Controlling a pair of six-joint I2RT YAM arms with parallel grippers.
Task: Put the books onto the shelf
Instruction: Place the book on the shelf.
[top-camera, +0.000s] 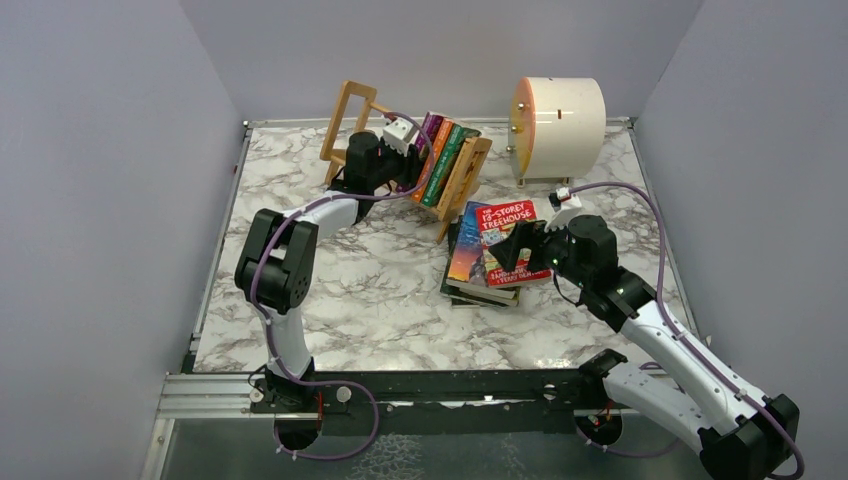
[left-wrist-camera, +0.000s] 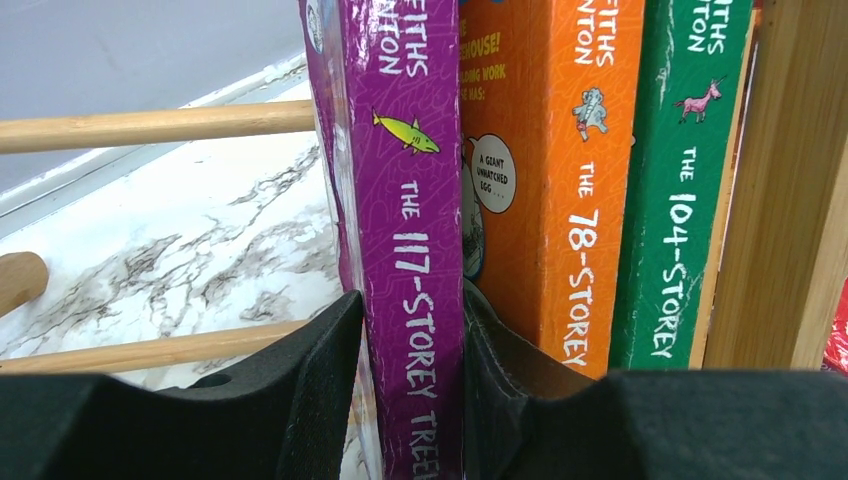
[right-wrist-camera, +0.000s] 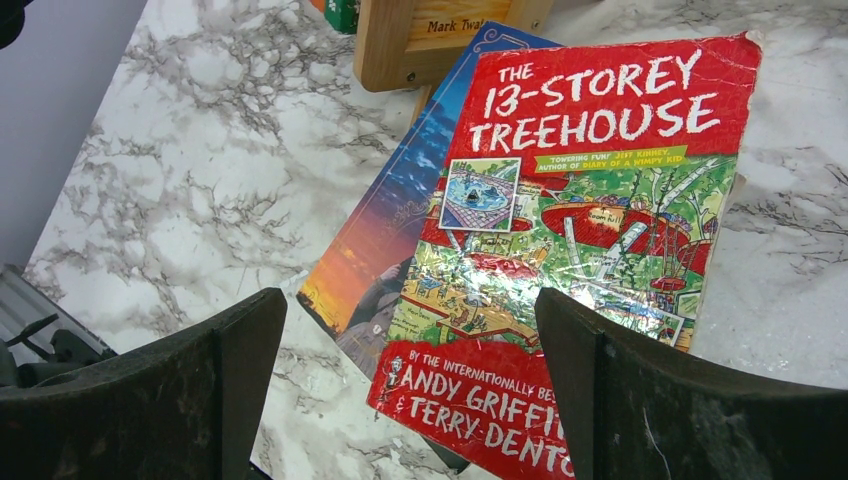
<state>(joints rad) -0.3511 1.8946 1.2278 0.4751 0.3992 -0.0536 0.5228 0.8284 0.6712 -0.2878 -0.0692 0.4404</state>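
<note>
The shelf (top-camera: 345, 120), a light-wood slatted rack, stands at the back of the table with three books upright at its right end. My left gripper (left-wrist-camera: 412, 300) is closing on the purple-spined book (left-wrist-camera: 410, 220), one black finger on each side of its spine. An orange book (left-wrist-camera: 560, 180) and a green book (left-wrist-camera: 680, 180) stand beside it against the shelf's end piece (left-wrist-camera: 790, 180). My right gripper (right-wrist-camera: 408, 305) hangs open above a flat stack of books (top-camera: 480, 270), topped by the red book (right-wrist-camera: 590, 200). A blue and orange cover (right-wrist-camera: 400, 200) shows under it.
A cream cylindrical drum (top-camera: 560, 118) stands at the back right, close to the shelf. The shelf's right end piece (right-wrist-camera: 420, 45) almost touches the far edge of the stack. Grey walls close in the marble table (top-camera: 330, 300) on three sides.
</note>
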